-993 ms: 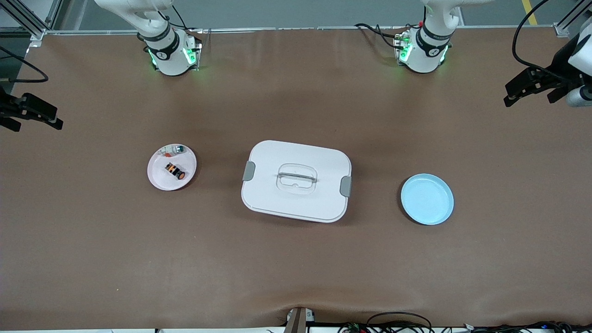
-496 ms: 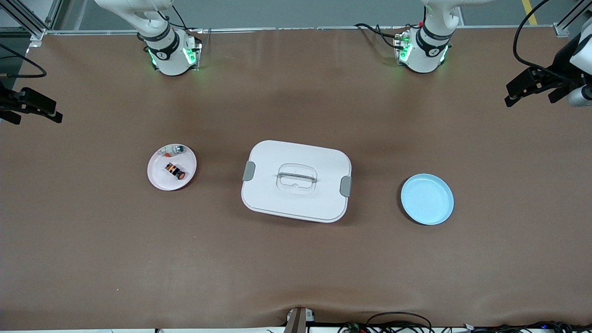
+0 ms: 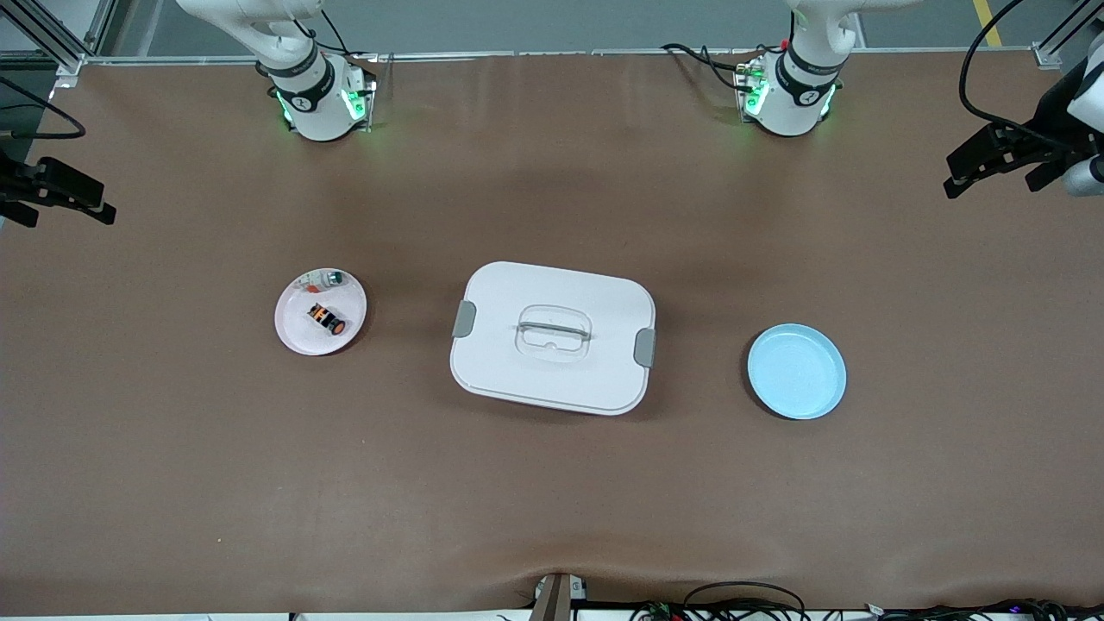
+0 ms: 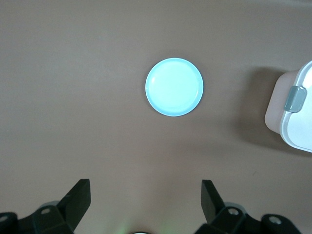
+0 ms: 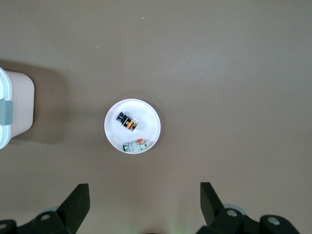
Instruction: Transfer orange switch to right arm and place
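Observation:
The orange switch [image 3: 326, 319], a tiny black cylinder with an orange end, lies on a small white plate [image 3: 297, 335] toward the right arm's end of the table. It also shows in the right wrist view [image 5: 127, 121] on that plate [image 5: 147, 126]. My right gripper [image 3: 60, 205] hangs open and empty high over the table's edge at that end; its wrist view [image 5: 145, 197] shows its fingers wide apart. My left gripper [image 3: 992, 168] is open and empty high over the left arm's end, as its wrist view [image 4: 146, 195] shows.
A small whitish part [image 3: 323, 278] with green and red bits shares the white plate. A white lidded box [image 3: 552, 336] with grey clasps stands mid-table. An empty light blue plate [image 3: 796, 371] lies toward the left arm's end and shows in the left wrist view [image 4: 174, 87].
My right gripper has drifted slightly toward the bases' side of the table. The switch, plates and box have not moved.

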Tool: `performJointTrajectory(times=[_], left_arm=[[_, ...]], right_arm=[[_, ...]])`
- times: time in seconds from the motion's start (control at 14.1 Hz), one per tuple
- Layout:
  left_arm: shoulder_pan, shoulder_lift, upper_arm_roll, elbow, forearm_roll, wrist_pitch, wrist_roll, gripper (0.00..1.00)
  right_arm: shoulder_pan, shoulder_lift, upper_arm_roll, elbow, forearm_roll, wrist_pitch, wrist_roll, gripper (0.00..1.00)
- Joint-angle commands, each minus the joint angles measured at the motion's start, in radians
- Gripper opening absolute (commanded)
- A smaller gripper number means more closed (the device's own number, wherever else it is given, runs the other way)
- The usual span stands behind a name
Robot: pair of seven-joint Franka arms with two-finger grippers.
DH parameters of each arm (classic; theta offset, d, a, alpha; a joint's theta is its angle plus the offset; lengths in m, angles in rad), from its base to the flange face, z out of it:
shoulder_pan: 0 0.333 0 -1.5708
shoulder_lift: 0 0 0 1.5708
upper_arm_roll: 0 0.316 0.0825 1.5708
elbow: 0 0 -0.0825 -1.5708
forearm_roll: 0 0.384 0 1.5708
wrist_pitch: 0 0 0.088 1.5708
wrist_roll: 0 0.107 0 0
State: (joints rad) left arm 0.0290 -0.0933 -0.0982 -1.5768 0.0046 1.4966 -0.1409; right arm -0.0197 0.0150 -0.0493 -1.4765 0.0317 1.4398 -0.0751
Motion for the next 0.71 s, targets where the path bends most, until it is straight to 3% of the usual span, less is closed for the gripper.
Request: performJointTrajectory(times=[0.0, 0.64], left_arm=[[-0.003, 0.000, -0.006, 0.006, -0.002, -0.007, 0.007, 1.00], [0.008, 0.000, -0.009, 0.012, -0.015, -0.019, 0.077, 1.00]], right_arm=[[-0.017, -0.032, 0.014, -0.027, 0.007, 0.002, 0.015, 1.00], [-0.028, -0.030, 0.013, -0.028, 0.007, 0.004, 0.015, 1.00]])
